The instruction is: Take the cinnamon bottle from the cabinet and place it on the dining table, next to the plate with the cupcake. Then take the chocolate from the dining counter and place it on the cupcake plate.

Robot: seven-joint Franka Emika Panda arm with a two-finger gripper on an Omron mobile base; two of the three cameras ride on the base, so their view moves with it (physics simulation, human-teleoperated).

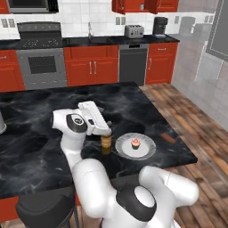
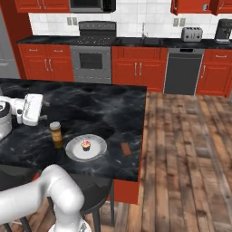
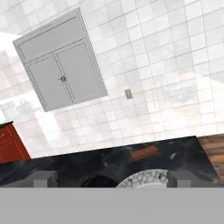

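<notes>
The small amber-brown cylindrical cinnamon jar with a beige cap [image 1: 106,143] stands upright on the black white-veined marble tabletop [image 1: 40,116], just beside the round pale grey plate [image 1: 147,150] at its 9 o'clock. The tiny pink-topped cupcake [image 1: 135,143] sits mid-plate. The pincer [image 3: 111,178] is to the left of the jar, fingers spread and empty. The flat brown chocolate bar [image 2: 126,148] lies at the plate's 3 o'clock, long axis running away from the robot. The jar is hidden in the hand view.
</notes>
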